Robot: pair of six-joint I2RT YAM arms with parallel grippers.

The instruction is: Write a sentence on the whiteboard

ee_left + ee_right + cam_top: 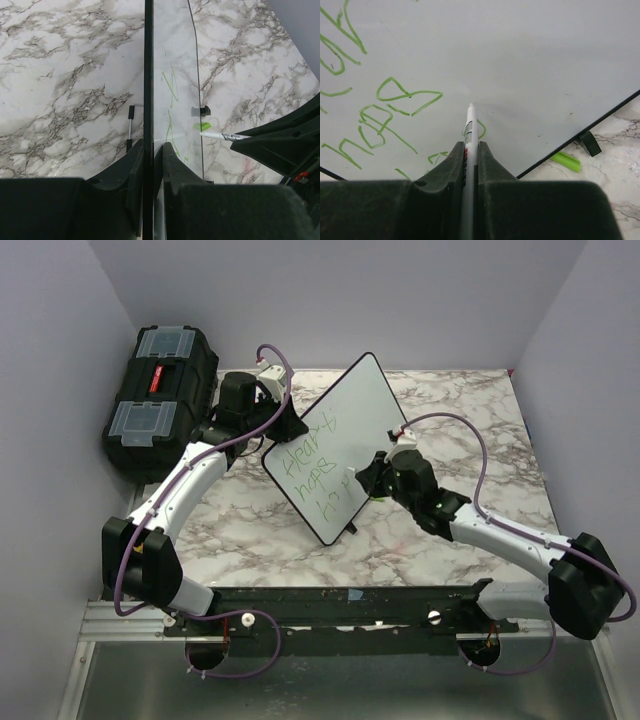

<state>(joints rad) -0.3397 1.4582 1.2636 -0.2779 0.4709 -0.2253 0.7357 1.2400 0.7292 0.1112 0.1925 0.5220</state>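
The whiteboard (345,430) stands tilted on edge at the middle of the marble tabletop (470,420). The left end effector (148,150) is clamped narrow on the board's black rim. The sentence (315,465) runs in three green lines down the board's left part, and the third line looks short and unfinished. The right end effector (470,147) is closed on a white marker (470,125), whose tip points at the board just right of the last letters. I cannot tell whether the tip touches. Judging by the bare white area, writing is well under way, with the last line left to complete. A green cap (565,161) lies on the tabletop just beside the board's lower edge.
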